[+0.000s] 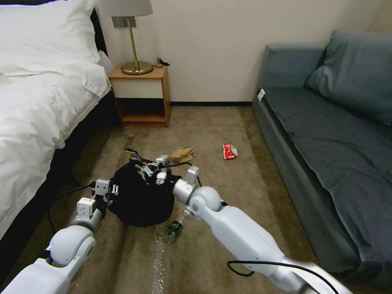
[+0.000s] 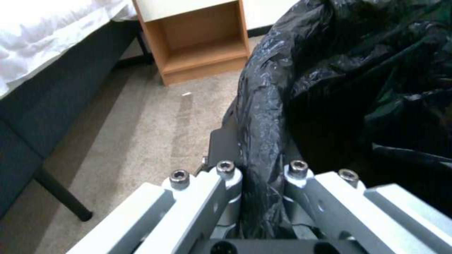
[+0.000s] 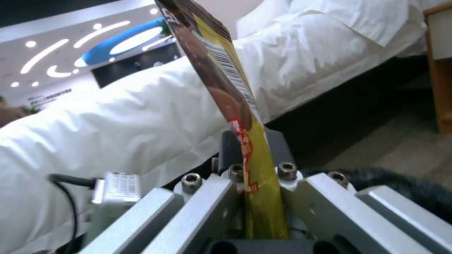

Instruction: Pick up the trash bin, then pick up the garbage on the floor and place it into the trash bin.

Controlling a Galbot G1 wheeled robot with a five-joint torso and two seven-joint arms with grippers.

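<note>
The trash bin (image 1: 141,200) is held up off the floor (image 1: 228,192), its black bag (image 2: 329,88) folded over the rim. My left gripper (image 1: 112,192) (image 2: 261,158) is shut on that rim at the bin's left side. Over the bin's far edge, my right gripper (image 1: 141,166) (image 3: 256,155) is shut on the brown-yellow flat wrapper (image 1: 131,153) (image 3: 221,70), which sticks up between the fingers. A clear bottle with a green label (image 1: 176,227) lies under my right forearm beside the bin. A crumpled brown paper bag (image 1: 182,154) and a red-white snack packet (image 1: 229,151) lie farther off.
A white-sheeted bed (image 1: 36,106) runs along the left, and a wooden nightstand (image 1: 141,96) with a brass lamp (image 1: 132,41) stands at the wall. A grey-blue sofa (image 1: 326,143) fills the right side. Open carpet lies between the sofa and the bin.
</note>
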